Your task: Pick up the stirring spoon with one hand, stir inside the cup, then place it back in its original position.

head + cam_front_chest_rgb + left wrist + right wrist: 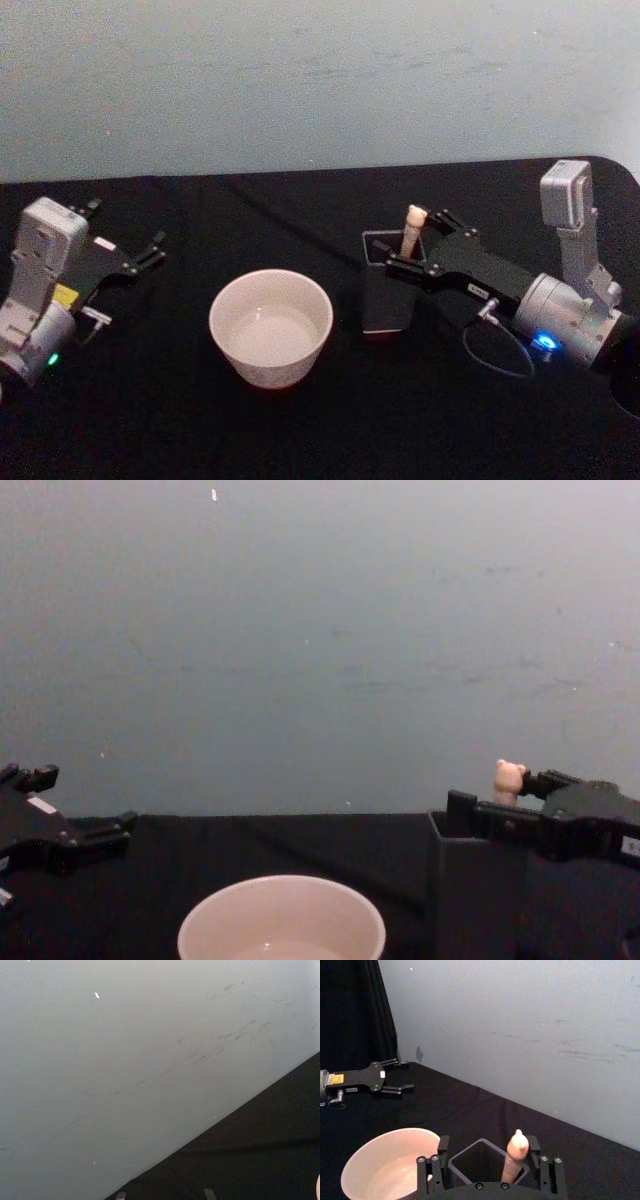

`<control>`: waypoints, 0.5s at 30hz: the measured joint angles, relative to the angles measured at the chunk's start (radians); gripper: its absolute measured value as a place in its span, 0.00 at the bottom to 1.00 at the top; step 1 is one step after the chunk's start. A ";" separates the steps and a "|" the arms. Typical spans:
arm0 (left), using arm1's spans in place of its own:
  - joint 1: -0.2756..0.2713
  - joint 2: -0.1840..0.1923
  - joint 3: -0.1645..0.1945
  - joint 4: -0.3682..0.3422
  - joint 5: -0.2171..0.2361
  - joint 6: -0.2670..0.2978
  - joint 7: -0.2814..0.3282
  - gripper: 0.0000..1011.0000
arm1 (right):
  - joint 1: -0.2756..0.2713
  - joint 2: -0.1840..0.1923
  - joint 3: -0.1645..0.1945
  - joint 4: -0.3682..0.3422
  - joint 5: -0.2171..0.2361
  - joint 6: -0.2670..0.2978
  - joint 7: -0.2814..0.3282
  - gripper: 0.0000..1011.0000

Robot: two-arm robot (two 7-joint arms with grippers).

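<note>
The stirring spoon (414,228) stands in the dark grey square holder (388,300), and only its beige handle and bear-like head (510,778) stick out above the rim. My right gripper (415,242) is open at the holder's top. Its fingers straddle the handle (516,1155), which stands nearer one finger and touches it. Left of the holder (470,1165) sits the wide cream cup (270,372), also seen in the right wrist view (370,1146) and the chest view (280,920). My left gripper (152,252) rests open at the table's far left, well away from the cup.
A black cloth covers the table (150,420), and a pale wall (300,80) stands close behind it. A thin cable loop (500,352) hangs off my right wrist, beside the holder. A black curtain (350,1010) hangs at the table's left end.
</note>
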 joint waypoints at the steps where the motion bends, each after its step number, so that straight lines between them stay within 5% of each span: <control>1: 0.000 0.000 0.000 0.000 0.000 0.000 0.000 0.99 | 0.000 0.000 0.000 0.000 0.000 0.000 0.000 0.95; 15: 0.000 0.000 0.000 0.000 0.000 0.000 0.000 0.99 | 0.019 -0.025 0.058 -0.038 0.005 -0.085 -0.015 0.99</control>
